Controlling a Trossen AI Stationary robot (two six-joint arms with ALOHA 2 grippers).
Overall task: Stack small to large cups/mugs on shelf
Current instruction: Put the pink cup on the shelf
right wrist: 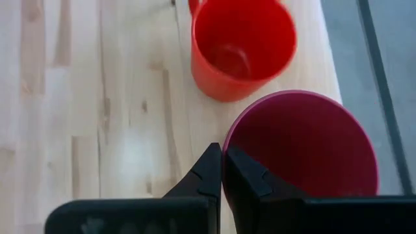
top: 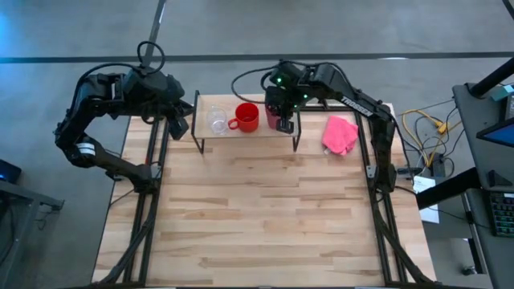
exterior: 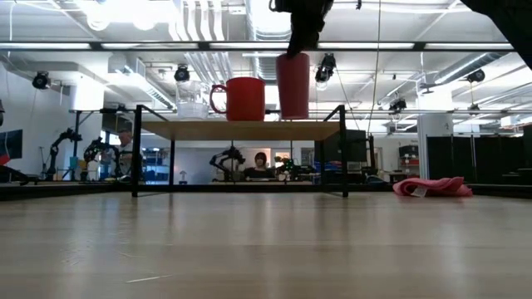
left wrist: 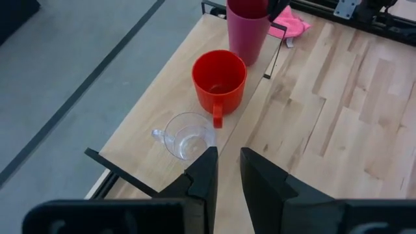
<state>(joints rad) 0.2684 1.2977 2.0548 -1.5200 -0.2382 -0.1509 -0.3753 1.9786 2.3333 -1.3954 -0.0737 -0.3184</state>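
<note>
A wooden desk point(top: 265, 217) carries a small shelf point(top: 217, 138) at its far edge, with three vessels in a row on top. The magenta tumbler point(exterior: 293, 85) stands at the shelf's right end, beside the red mug point(top: 246, 117); the clear glass cup point(top: 217, 120) sits beyond the mug. The right gripper point(right wrist: 223, 170) is closed on the tumbler's rim, one finger inside and one outside. The step appears to be setting the tumbler down and letting go; doing it well likely means opening the fingers only once the base rests flat, then lifting straight up so the rim is not dragged towards the mug. The left gripper point(left wrist: 227, 175) waits near the shelf's left end, fingers slightly apart and empty. The low view shows the tumbler's base meeting the shelf top, which the overhead view hides under the arm. The right wrist view alone shows the pinch on the rim. A pink cloth point(top: 340, 134) lies on the desk, right of the shelf
</note>
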